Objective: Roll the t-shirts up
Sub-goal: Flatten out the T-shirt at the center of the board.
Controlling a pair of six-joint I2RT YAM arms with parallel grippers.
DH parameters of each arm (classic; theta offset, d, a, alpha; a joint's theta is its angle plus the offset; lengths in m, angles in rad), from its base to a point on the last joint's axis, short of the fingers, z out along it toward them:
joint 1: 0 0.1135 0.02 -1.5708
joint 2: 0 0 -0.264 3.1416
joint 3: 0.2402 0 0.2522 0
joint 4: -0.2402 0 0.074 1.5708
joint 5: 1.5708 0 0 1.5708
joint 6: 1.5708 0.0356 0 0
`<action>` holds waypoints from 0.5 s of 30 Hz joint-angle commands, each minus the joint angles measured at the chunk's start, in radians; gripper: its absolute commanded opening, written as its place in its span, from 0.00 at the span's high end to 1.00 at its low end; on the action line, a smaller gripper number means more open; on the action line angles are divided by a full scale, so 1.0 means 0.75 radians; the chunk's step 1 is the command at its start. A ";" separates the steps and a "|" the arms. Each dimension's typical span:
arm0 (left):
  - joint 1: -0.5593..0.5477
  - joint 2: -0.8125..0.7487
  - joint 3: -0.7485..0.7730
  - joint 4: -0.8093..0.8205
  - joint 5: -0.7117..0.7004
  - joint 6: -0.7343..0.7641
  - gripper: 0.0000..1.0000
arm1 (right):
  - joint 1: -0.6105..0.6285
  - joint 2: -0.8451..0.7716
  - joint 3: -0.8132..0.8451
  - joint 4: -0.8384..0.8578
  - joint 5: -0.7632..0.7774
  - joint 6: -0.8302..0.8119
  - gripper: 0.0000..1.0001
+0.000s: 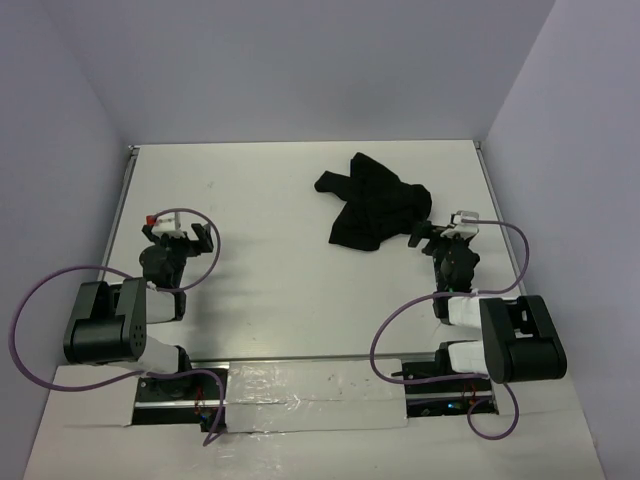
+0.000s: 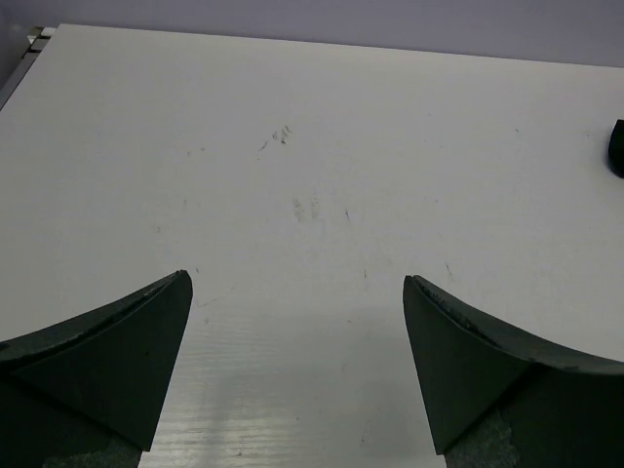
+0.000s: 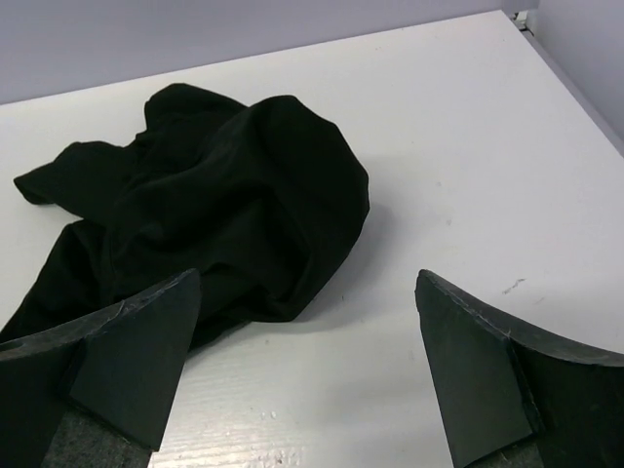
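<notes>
Nearest us, a crinkled shiny strip (image 1: 310, 385) runs between the two arm bases at the table's near edge; thin purple cables (image 1: 30, 320) loop in smooth arcs off both boxy black arms.

Left gripper (image 1: 182, 236) sits over the near-left of the table (image 1: 280, 200), its jaws spread wide and grasping nothing; in the left wrist view the left gripper (image 2: 297, 283) shows two matte black wedge-shaped fingers (image 2: 117, 361) with rough, chipped edges, and only bare table (image 2: 292, 117) between them; the surface is white, smooth and faintly ribbed close in, with small grey scuff marks (image 2: 283, 135) further out.

Right gripper (image 1: 443, 238) is at the near-right, also released, jaws wide apart and nothing in them; in the right wrist view the right gripper (image 3: 307, 278) has the same dull black wedges, and one finger (image 3: 127, 361) overlaps the cloth's near edge in view; we cannot tell if it touches.

The t-shirt (image 1: 375, 205) lies on the right half of the table, just ahead and left of the right gripper; it is plain black soft fabric, crumpled into a lumpy heap with deep folds, not rolled; up close the t-shirt (image 3: 224, 185) bulges into a rounded mound, with a flatter flap trailing left.

Beyond it white table (image 3: 468, 146) runs to the far edge; flat pale lilac walls (image 1: 300, 70) close in the back and sides.
</notes>
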 commanded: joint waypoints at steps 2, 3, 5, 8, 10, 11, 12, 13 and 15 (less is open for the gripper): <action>-0.001 0.001 0.014 0.078 0.000 -0.002 0.01 | 0.000 -0.007 0.078 0.032 0.025 -0.014 0.03; -0.001 0.003 0.012 0.095 0.000 -0.004 0.01 | 0.000 -0.076 0.104 -0.109 0.025 -0.016 0.04; -0.001 0.017 0.007 0.121 0.008 -0.004 0.01 | 0.000 -0.170 0.289 -0.568 0.034 0.013 0.05; -0.001 0.017 0.010 0.135 0.041 0.006 0.10 | -0.006 -0.240 0.627 -1.121 -0.048 0.152 0.13; -0.026 -0.028 0.101 -0.123 0.057 0.037 0.20 | -0.006 -0.167 0.787 -1.313 -0.187 0.178 0.28; -0.026 -0.028 0.207 -0.389 0.072 0.043 0.41 | -0.004 -0.124 0.940 -1.476 -0.260 0.207 0.30; -0.030 0.059 0.627 -0.754 0.110 0.054 0.50 | -0.002 -0.079 1.012 -1.552 -0.281 0.244 0.32; -0.030 0.141 0.886 -1.353 0.202 0.062 0.65 | 0.002 0.021 1.082 -1.620 -0.298 0.303 0.33; -0.064 0.362 1.484 -1.697 0.484 0.060 0.75 | 0.015 0.115 1.252 -1.761 -0.298 0.348 0.33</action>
